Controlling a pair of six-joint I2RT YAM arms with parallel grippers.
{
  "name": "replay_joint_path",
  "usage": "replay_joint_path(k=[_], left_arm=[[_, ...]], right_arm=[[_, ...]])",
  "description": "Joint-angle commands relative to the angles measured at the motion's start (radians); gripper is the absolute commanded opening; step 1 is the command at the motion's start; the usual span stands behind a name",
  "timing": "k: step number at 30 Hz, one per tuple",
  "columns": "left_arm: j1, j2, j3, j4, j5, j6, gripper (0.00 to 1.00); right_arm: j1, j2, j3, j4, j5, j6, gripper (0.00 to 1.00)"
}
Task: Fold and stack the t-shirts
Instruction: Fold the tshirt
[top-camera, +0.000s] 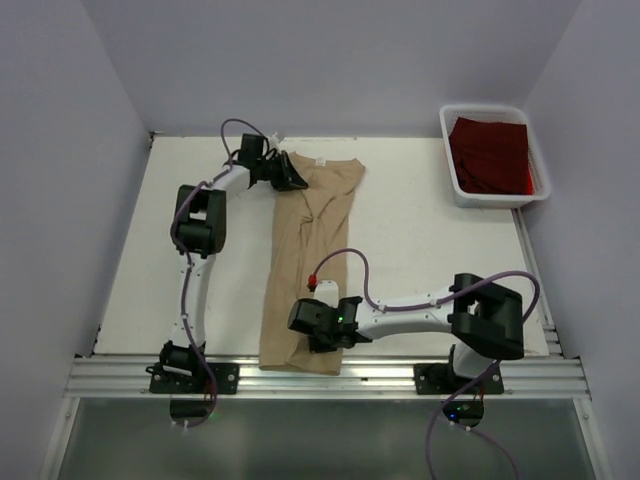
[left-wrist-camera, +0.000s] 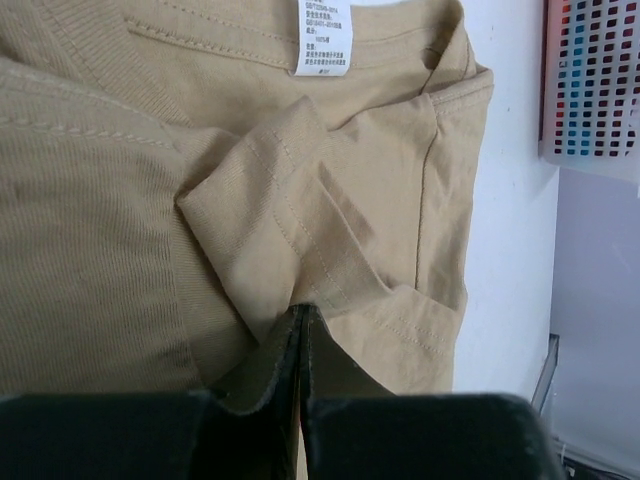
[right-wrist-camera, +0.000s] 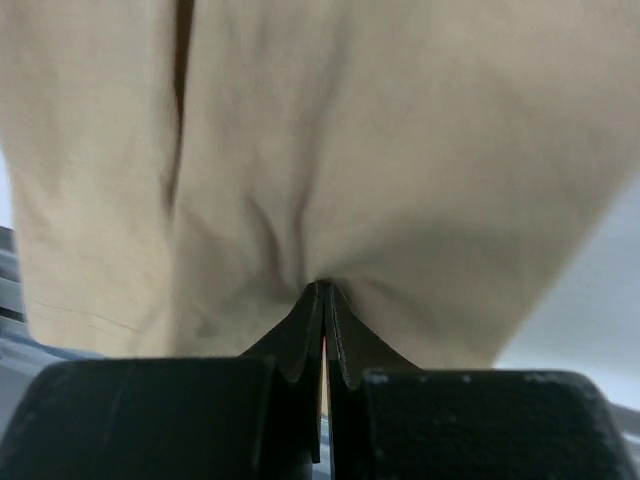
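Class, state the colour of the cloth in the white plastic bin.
The soft t-shirt is dark red; the top external view shows it best.

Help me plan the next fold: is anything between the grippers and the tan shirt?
Nothing visible. The left gripper pinches the tan shirt near its collar, the right gripper toward its hem.

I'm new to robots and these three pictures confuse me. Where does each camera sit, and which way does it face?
Top external: fixed above and behind the arms, facing down on the table; both arms show, plus the tan t-shirt and white bin.
Left wrist: on the left arm, facing along the left gripper, which pinches cloth near the neck label.
Right wrist: on the right arm, facing along the right gripper, also pinching cloth.
Shared: all see the tan t-shirt.
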Motion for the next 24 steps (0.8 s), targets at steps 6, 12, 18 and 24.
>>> replay_joint_path(k=[6, 12, 18, 24], left_arm=[[0.018, -0.341, 0.038, -0.023, -0.106, 0.047, 0.32], [0.016, -0.716, -0.219, -0.052, -0.259, 0.051, 1.0], [0.01, -1.001, -0.617, -0.061, -0.316, 0.077, 1.0], [-0.05, -1.116, -0.852, -0.107, -0.296, 0.132, 1.0]], right_arm=[[0.019, -0.164, 0.177, -0.381, 0.228, -0.081, 0.11], [0.013, -0.175, 0.346, -0.493, 0.388, -0.207, 0.49], [-0.217, -0.204, 0.432, -0.412, 0.332, -0.383, 0.6], [-0.495, -0.123, 0.554, -0.256, 0.193, -0.607, 0.68]])
